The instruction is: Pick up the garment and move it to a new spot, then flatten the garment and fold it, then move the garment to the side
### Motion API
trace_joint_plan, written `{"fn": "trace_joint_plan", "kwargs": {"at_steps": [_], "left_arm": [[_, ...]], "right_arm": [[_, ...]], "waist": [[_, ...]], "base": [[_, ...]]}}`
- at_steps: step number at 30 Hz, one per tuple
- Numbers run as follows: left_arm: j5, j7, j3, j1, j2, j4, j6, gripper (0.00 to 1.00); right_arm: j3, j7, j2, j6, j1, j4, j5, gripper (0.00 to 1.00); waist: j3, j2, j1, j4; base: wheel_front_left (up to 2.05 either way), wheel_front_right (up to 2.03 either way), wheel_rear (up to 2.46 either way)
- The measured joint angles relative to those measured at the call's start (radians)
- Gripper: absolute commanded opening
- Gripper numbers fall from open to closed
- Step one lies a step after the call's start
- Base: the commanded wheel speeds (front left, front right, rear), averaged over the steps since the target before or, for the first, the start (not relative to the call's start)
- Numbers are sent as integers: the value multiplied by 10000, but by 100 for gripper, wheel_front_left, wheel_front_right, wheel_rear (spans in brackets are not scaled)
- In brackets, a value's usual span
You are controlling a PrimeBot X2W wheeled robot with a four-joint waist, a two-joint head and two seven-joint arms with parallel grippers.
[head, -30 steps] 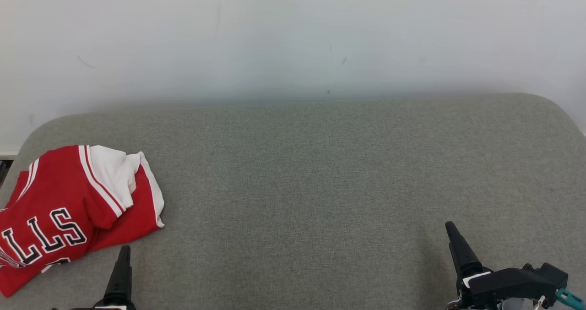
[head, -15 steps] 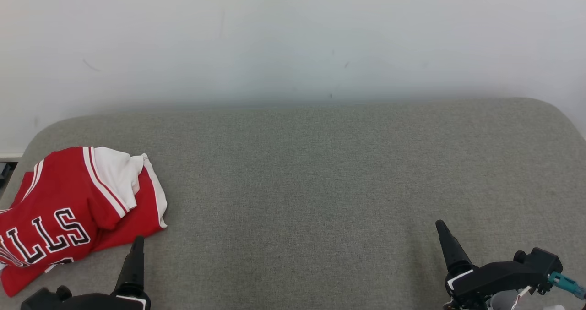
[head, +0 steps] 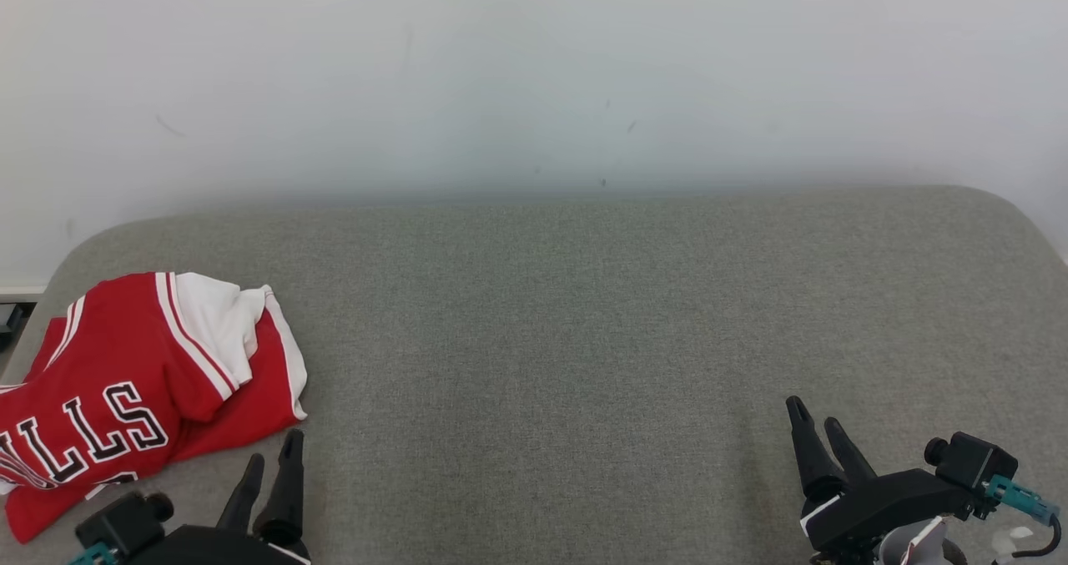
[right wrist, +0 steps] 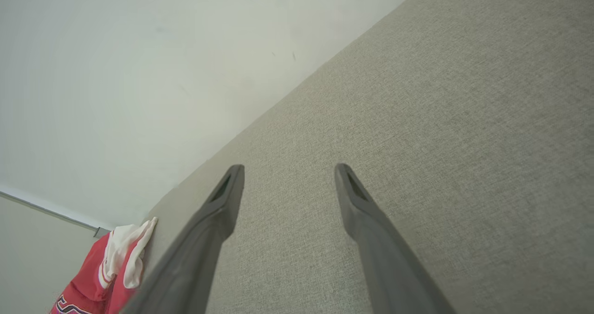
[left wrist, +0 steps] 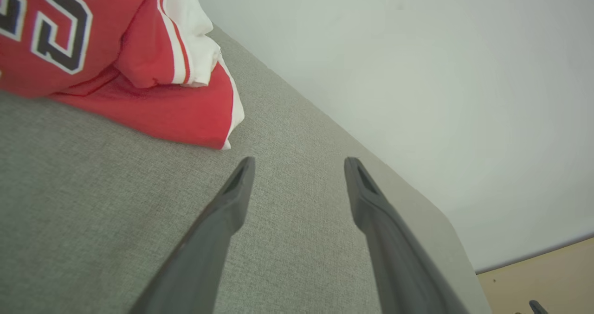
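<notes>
A red basketball jersey with white trim and black-and-white block letters lies crumpled at the far left of a grey padded surface, in front of a plain white wall. A white-edged part is folded over the top of the jersey. In the head view, the jersey's left edge runs past the frame.

Just right of the jersey's near corner, the left gripper hovers with its 2 dark fingers spread apart and nothing between them. Its fingertips point away from the robot and sit close to the jersey's red lower edge without touching it. In the left wrist view, the jersey lies up and to the left of the left gripper's parted fingers, with grey fabric showing in the gap.

Well to the right of the jersey, across a wide stretch of grey surface, the right gripper is spread wide too and holds nothing. In the right wrist view, the jersey is a small red and white bundle far to the left of that gripper's fingers.
</notes>
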State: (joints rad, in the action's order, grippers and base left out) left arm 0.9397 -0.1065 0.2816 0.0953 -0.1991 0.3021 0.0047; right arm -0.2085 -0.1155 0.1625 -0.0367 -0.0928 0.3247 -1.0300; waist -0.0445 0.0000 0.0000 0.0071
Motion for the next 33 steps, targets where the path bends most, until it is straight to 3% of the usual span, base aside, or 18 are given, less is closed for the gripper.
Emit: {"fn": "trace_joint_plan", "kwargs": {"at_steps": [12, 33], "left_arm": [[-2355, -132, 986, 425, -652, 54, 497, 100], [-4817, 4, 1398, 572, -1168, 67, 1108, 100]], "right_arm": [[63, -355, 63, -347, -2, 265, 2447, 100], [100, 186, 65, -813, -204, 38, 5810, 100]], "waist": [[-41, 0, 0, 9], [-101, 0, 0, 128]], "base": [[0, 0, 0], [0, 0, 0]]}}
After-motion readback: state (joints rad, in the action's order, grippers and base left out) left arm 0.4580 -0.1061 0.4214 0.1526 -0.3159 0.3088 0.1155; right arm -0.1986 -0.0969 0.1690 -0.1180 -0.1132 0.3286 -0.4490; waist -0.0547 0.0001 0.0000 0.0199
